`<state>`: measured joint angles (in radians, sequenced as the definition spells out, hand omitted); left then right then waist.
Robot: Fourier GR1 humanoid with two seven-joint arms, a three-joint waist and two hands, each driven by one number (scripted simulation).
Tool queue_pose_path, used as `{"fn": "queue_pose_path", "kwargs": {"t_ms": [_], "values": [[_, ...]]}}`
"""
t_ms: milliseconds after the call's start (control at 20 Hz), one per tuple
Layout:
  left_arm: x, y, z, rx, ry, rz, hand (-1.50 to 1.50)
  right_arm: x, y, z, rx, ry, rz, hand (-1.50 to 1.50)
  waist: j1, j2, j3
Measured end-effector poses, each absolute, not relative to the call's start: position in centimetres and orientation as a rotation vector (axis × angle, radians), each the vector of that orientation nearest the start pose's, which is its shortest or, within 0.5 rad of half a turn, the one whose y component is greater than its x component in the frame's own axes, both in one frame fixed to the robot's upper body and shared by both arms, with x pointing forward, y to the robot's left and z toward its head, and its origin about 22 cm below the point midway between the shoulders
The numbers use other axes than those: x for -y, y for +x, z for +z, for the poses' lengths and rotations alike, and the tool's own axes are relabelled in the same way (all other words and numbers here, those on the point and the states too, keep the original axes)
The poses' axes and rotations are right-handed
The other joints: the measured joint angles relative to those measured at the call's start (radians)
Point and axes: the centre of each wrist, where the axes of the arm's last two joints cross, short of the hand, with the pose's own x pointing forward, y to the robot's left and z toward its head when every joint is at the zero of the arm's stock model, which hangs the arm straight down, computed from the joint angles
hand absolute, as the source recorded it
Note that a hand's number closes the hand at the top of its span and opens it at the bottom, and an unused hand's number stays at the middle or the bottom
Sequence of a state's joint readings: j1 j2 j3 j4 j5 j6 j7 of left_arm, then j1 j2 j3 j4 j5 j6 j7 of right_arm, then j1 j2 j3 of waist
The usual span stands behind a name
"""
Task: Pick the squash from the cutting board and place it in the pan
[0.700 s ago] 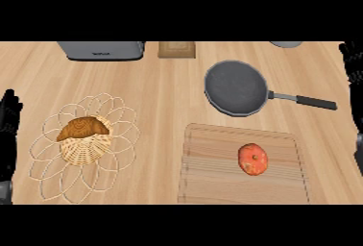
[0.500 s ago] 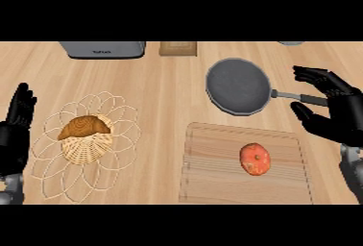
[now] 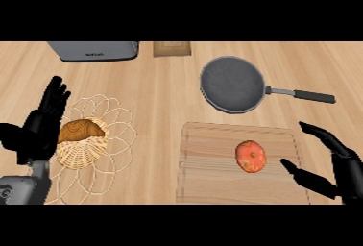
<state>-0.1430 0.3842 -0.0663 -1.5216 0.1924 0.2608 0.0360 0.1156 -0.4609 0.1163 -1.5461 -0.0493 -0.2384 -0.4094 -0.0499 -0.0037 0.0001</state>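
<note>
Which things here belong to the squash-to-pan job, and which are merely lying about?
Job: round orange squash; pale wooden cutting board; dark grey round pan; open black right hand.

Lying about: wire basket holding a brown loaf; grey appliance; resting left hand.

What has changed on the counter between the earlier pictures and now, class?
The right hand came in high beside the pan, then dropped to the cutting board's right edge, open beside the squash. The left hand rose by the basket. Nothing was grasped; squash, pan and board stayed put.
</note>
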Motion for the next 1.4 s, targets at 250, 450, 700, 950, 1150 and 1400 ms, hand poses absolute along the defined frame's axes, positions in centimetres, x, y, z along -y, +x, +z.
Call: {"fn": "queue_pose_path", "kwargs": {"t_ms": [250, 450, 700, 950, 1150, 1400], "values": [[-28.8, 28.6, 5.0, 1.609, 0.251, -0.016, 0.00, 35.4, 16.2, 3.5, 1.798, -0.544, 0.433, -1.50, 0.002, -0.001, -0.002], [-28.5, 28.6, 4.5, 1.612, 0.240, -0.021, 0.00, 37.1, 15.1, 8.2, 1.697, -0.600, 0.614, -1.50, 0.012, -0.001, -0.004], [-27.9, 29.0, 4.7, 1.613, 0.226, -0.031, 0.00, 36.1, 15.1, 14.0, 1.568, -0.645, 0.745, -1.50, 0.026, 0.001, -0.003], [-27.9, 29.4, 4.8, 1.615, 0.213, -0.045, 0.00, 34.1, 15.8, 18.7, 1.524, -0.709, 0.812, -1.50, 0.040, 0.002, -0.002], [-27.2, 29.7, 5.1, 1.616, 0.197, -0.050, 0.00, 32.1, 17.1, 20.3, 1.506, -0.727, 0.820, -1.50, 0.054, 0.005, -0.001], [-27.7, 29.9, 5.2, 1.620, 0.196, -0.053, 0.00, 29.7, 17.9, 20.6, 1.503, -0.621, 0.846, -1.50, 0.057, 0.005, -0.001]]}}
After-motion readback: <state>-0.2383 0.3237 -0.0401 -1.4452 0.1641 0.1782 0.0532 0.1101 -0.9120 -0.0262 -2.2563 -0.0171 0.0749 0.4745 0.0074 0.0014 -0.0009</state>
